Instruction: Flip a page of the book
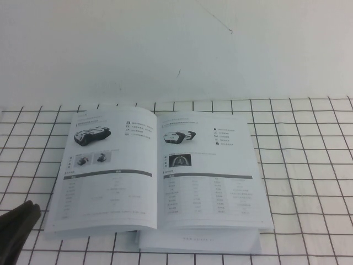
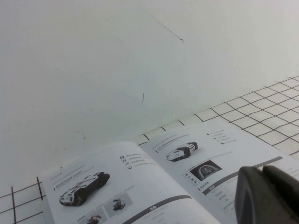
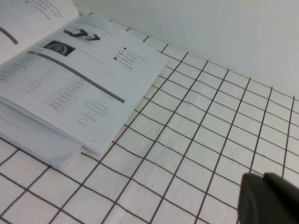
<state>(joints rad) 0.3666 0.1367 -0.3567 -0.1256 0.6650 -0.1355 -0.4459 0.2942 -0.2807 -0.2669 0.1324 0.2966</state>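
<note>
The book [image 1: 209, 182] lies open and flat on the gridded table, its spine running away from me. The page [image 1: 105, 171] with a black-and-white vehicle and two small dark pictures rests as the left-hand leaf; it also shows in the left wrist view as the page [image 2: 107, 186]. The facing right leaf carries a vehicle above one arch-shaped photo. My left gripper [image 1: 32, 207] sits at the near left, just off the book's near left corner, shut and empty; the left gripper [image 2: 262, 171] shows left of the book's left leaf. My right gripper [image 3: 262, 178] hovers shut over bare table, right of the book [image 3: 70, 84].
The table [image 1: 309, 165] is white with a black grid. A plain white wall [image 1: 176, 49] rises behind it. Open table surface lies to the right of the book and along its left side.
</note>
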